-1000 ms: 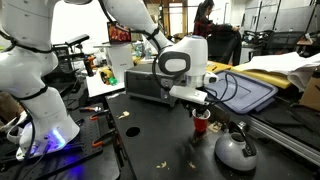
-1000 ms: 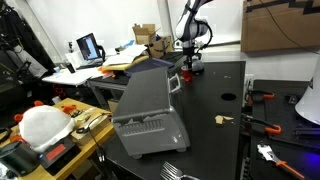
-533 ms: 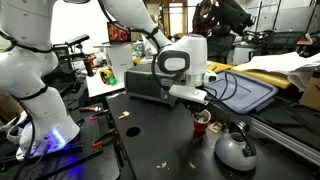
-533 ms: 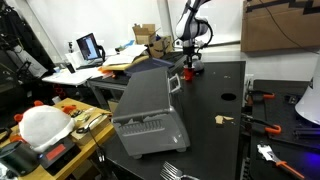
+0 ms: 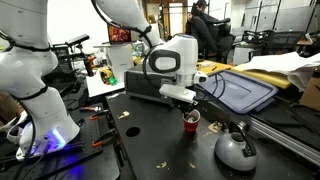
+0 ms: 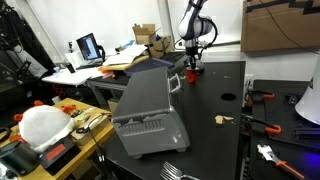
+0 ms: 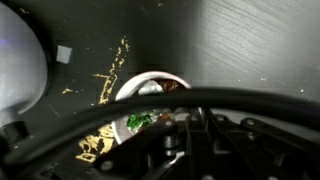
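Observation:
A small red cup (image 5: 191, 122) stands on the black table (image 5: 150, 140), between the grey appliance and the grey dome. My gripper (image 5: 187, 104) hangs right over it, fingers down at the rim and shut on it. From the far side, the same cup (image 6: 190, 72) shows beneath the gripper (image 6: 192, 63) near the table's back edge. In the wrist view the cup's pale rim (image 7: 150, 80) sits just ahead of my dark gripper (image 7: 190, 118), with green and brown bits inside. A black cable crosses that view and hides part of the cup.
A grey box-like appliance (image 5: 150, 86) (image 6: 145, 110) stands behind the cup. A grey dome (image 5: 235, 150) (image 7: 20, 70) lies close by. A blue tray (image 5: 245, 92) rests at the back. Crumbs (image 7: 105, 80) dot the table. Red-handled tools (image 6: 268, 98) lie at the edge.
The jaws have closed to shut. The gripper has shifted left in an exterior view, and the red cup has moved left with it.

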Robot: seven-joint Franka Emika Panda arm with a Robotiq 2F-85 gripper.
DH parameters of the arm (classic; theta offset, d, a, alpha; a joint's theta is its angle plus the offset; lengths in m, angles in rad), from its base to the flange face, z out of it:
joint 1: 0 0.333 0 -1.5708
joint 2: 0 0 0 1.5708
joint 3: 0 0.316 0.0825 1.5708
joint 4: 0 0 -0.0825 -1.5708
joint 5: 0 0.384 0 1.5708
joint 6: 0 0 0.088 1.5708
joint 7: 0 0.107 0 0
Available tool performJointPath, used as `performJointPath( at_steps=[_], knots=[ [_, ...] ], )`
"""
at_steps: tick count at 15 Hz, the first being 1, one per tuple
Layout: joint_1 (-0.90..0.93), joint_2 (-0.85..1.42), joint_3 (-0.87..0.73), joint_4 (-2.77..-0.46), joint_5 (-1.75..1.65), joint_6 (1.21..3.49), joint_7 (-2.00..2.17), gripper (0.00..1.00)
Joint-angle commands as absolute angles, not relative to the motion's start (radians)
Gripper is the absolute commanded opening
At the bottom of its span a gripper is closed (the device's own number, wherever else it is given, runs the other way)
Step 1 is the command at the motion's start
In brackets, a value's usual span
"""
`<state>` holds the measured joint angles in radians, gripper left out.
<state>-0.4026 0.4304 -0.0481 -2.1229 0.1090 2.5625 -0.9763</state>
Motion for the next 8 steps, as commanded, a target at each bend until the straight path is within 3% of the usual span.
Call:
performJointPath(
  at_steps=[1, 8],
  knots=[
    [-0.385, 0.347, -0.046, -2.235, 0.105, 2.571, -0.986, 0.01],
    [-0.320, 0.284, -0.056, -2.346, 0.048, 2.607, -0.976, 0.01]
  ],
)
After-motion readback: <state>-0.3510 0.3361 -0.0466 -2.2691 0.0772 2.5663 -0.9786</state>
